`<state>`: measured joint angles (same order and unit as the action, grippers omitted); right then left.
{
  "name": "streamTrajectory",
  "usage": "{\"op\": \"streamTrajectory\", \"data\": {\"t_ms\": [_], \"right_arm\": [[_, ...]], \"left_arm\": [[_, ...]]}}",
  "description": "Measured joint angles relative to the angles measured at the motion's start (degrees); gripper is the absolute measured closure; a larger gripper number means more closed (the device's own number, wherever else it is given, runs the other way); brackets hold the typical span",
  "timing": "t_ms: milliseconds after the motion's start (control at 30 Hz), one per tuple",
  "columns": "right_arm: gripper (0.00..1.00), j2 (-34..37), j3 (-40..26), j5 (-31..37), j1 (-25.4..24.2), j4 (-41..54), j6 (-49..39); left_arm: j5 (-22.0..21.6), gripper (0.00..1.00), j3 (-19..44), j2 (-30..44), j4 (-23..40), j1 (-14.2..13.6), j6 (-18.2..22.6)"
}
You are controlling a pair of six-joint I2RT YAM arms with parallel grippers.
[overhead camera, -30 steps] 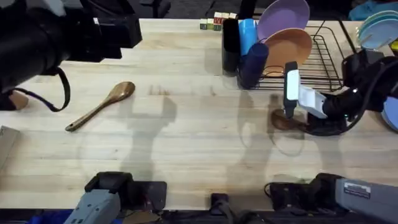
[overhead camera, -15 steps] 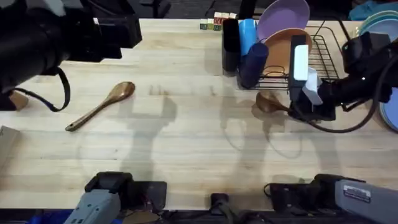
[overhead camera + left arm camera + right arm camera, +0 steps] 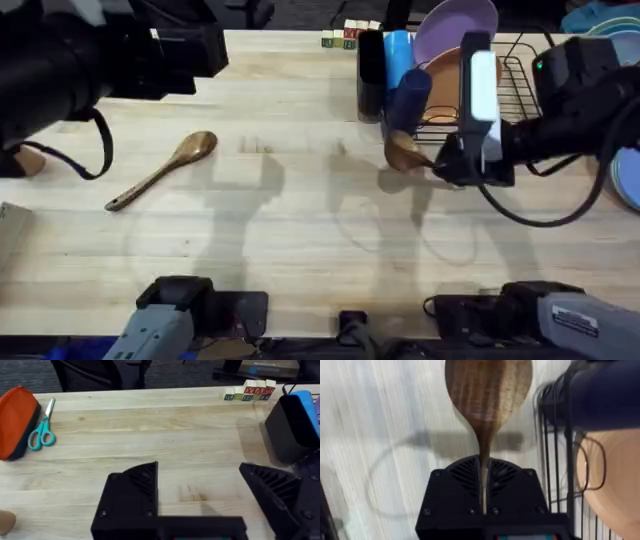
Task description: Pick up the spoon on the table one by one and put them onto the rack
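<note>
- Though one of the two to be racked, lies untouched at the left of the bench (image 3: 300,235): second spoon (image 3: 165,170), flat on the wood, bowl up and to the right, handle trailing down-left; same spot as in both earlier frames.
- Hangs high over the bench's left part: left gripper (image 3: 200,495), fingers (image 3: 132,490) spread wide with nothing between them (idle, by the look of it).
- Now carried clear of the wood, right of centre: first spoon (image 3: 402,152), bowl leading toward the left, just in front of the dark blue cup (image 3: 408,100) and the tall black utensil holder (image 3: 370,70).
- Clamped on that spoon's handle: right gripper (image 3: 445,165), fingers (image 3: 465,477) closed down to a thin slit around the slim neck, bowl jutting out ahead of them.
- Compared with a second ago: bowl was low at the bench, farther right and nearer the arm bases; half a second ago already raised; now up-left again, at the rack's near left end.
- Read as pick done, placing under way (not yet released).
- Stands at the right rear: rack (image 3: 520,100), plates upright in it, no spoon in it so far.
</note>
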<state>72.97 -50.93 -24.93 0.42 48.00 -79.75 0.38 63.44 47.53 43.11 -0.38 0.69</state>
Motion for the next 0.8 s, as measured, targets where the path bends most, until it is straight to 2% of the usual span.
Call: {"op": "streamTrajectory", "data": {"t_ms": [367,600,633,733,800], "right_arm": [[0.967,0.00,-7.14,-8.26,2.59,-3.29,11.31],[0.967,0.00,-8.78,-13.77,2.78,-15.07,21.87],[0.968,0.00,-8.84,-15.60,2.78,-20.94,26.72],[0.968,0.01,-8.92,-18.84,2.94,-29.52,34.73],[0.968,0.00,-8.92,-19.86,3.33,-31.32,37.12]], "left_arm": [[0.00,0.008,0.00,0.00,0.00,0.00,0.00],[0.00,0.008,0.00,0.00,0.02,-0.02,0.00],[0.00,0.007,0.00,-0.02,0.00,-0.02,0.00],[0.00,0.008,0.00,-0.02,0.00,0.00,0.00],[0.00,0.009,0.00,-0.02,0.00,0.00,0.00]]}}
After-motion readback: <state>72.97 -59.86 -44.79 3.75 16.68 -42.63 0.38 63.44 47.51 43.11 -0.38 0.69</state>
